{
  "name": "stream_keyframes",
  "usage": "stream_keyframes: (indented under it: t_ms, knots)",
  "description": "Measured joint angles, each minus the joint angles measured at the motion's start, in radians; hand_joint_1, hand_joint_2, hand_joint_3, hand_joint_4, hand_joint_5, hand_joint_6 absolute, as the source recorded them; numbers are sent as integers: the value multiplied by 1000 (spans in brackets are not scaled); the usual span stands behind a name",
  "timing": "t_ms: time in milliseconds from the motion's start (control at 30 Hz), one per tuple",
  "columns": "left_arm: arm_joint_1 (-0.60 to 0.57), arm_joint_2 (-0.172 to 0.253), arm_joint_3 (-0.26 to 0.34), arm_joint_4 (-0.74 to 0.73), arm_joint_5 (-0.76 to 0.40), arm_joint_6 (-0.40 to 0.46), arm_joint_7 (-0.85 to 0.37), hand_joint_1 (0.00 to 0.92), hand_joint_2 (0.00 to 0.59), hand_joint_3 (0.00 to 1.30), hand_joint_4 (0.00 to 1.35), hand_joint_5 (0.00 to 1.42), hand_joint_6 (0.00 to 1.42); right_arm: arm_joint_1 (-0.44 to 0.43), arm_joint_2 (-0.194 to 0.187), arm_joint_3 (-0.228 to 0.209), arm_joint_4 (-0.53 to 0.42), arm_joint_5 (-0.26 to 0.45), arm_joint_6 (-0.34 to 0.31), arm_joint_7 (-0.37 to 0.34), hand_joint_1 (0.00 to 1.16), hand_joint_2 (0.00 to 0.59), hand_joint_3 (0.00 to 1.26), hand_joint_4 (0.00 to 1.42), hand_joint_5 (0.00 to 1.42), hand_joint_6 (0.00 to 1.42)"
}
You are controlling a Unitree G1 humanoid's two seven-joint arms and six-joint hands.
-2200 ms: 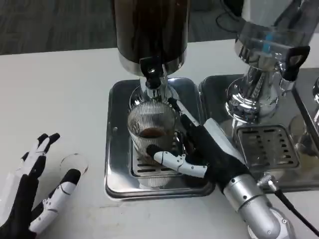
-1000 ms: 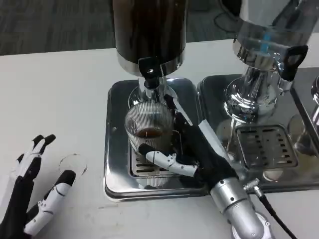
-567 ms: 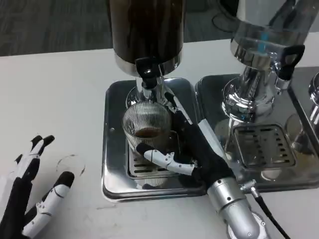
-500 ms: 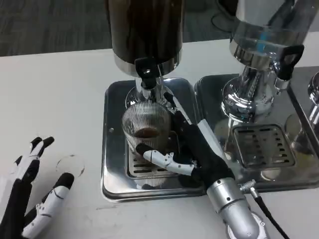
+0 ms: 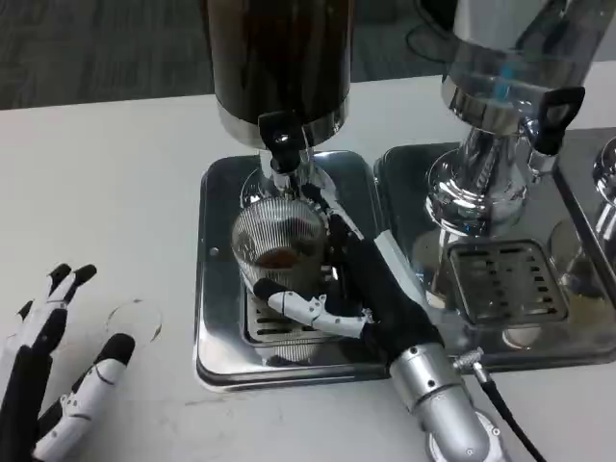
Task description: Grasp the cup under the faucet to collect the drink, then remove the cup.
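Your right hand [image 5: 371, 294] grips the cup [image 5: 279, 248] under the faucet [image 5: 280, 144]; pull out crookedly and the drink may slosh onto the tray [image 5: 217, 289].

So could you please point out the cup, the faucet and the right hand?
cup [image 5: 279, 241], head view, ribbed glass wall.
faucet [image 5: 277, 135], head view, black tap handle.
right hand [image 5: 371, 289], head view, black back of the hand.

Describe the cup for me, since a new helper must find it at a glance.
Start at the dark drink dispenser at the back of the table. Its black faucet hangs over a steel drip tray, and the cup stands right beneath it. It is the only ribbed clear glass, a little brown drink inside, gripped by the right hand.
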Motion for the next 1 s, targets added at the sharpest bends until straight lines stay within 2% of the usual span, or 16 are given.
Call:
stream_keyframes:
  t_ms: [433,600,767,1000]
  knots:
    - [11,0,9,-13,0,2,0,0,214,141,0,58,0,-26,27,-20,50,6,-23,-27,860,170,242,362,467,583]
    - [25,0,10,-17,0,2,0,0,214,142,0,58,0,-27,39,-17,65,-11,-33,-72,887,174,273,380,501,624]
    - [25,0,11,-26,0,7,-1,0,214,142,0,58,0,-27,41,-19,79,-11,-51,-84,900,176,295,416,550,707]
    - [26,0,11,-26,0,9,-3,0,214,142,0,58,0,-27,44,-20,86,-15,-67,-109,921,181,323,456,667,980]
